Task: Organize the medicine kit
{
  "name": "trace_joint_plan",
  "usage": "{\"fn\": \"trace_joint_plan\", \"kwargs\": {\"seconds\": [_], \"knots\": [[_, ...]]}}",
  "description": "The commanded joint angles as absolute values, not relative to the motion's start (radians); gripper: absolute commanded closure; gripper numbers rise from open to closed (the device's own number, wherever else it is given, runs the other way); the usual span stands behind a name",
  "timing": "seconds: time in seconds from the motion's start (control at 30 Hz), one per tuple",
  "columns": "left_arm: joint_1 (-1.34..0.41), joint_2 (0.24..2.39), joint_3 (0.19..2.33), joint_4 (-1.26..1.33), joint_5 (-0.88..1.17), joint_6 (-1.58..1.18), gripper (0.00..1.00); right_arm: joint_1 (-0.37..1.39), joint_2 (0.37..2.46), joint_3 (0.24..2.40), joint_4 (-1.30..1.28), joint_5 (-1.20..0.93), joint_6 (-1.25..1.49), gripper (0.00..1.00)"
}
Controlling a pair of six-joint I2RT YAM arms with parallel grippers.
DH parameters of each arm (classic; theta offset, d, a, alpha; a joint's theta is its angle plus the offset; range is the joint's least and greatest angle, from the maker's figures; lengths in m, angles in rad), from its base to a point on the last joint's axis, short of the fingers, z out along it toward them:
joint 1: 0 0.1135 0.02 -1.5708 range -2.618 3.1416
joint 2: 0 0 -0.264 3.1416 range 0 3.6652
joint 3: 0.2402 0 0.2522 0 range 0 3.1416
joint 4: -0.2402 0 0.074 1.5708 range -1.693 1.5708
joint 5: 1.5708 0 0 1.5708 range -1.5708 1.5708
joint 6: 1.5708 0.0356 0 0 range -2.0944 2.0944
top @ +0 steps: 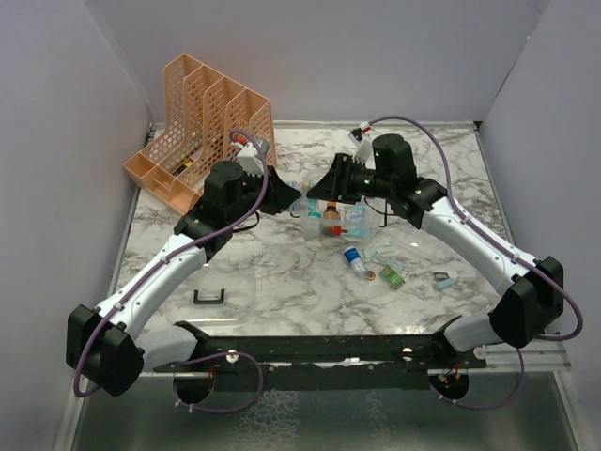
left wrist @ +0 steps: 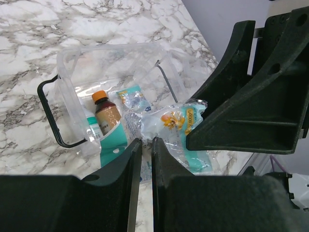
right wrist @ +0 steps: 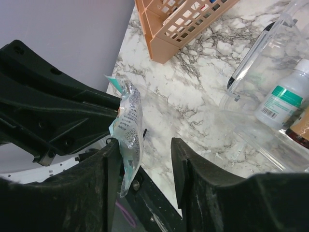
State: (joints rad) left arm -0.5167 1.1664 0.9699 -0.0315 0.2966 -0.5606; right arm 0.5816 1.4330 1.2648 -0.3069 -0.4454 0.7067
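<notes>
Handover is the likeliest reading of this pose: the two arms meet nose to nose just above the medicine kit [left wrist: 72, 104], which lies open on the marble table [top: 310, 301] near its middle, to the right of the orange file rack [top: 202, 117], with its black handle [left wrist: 48, 113] turned to one side. The left gripper [left wrist: 146, 141] is clenched to a thin slit and appears to pinch one edge of a clear plastic packet [right wrist: 128, 123], holding it out in the air so the other arm can reach it. The right gripper [right wrist: 146, 145] stands released around that packet. One finger touches the film, while the other is apart from it, so it has no grasp on it yet. Holding the packet over the box makes sense, since a limp sachet that slipped here would probably drop into the kit or just beside it. Inside the kit lie a brown bottle [left wrist: 106, 113] with an orange cap and a white bottle [right wrist: 280, 99] with a green label, side by side. That leaves room at the far end, where the packet could go. Near the kit a blue-capped vial [top: 355, 260] and a green item [top: 392, 276] lie loose on the marble, so much of the sorting seems undone.
</notes>
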Motion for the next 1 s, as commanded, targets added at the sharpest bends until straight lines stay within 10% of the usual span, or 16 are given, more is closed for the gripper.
{"fn": "trace_joint_plan", "kwargs": {"seconds": [0.0, 0.3, 0.63, 0.97], "knots": [[-0.522, 1.169, 0.959, 0.009, 0.335, -0.569, 0.99, 0.586, 1.445, 1.255, -0.276, -0.426, 0.787, 0.57], [-0.522, 1.159, 0.951, 0.008, 0.335, -0.564, 0.93, 0.586, 1.432, 1.219, -0.23, -0.431, 0.818, 0.82], [-0.522, 1.126, 0.894, -0.008, 0.192, -0.582, 0.35, 0.568, 1.414, 1.252, -0.277, -0.348, 0.74, 0.92], [-0.52, 1.08, 0.83, -0.064, 0.056, -0.583, 0.28, 0.403, 1.36, 1.29, -0.471, -0.285, 0.64, 0.94]]}}
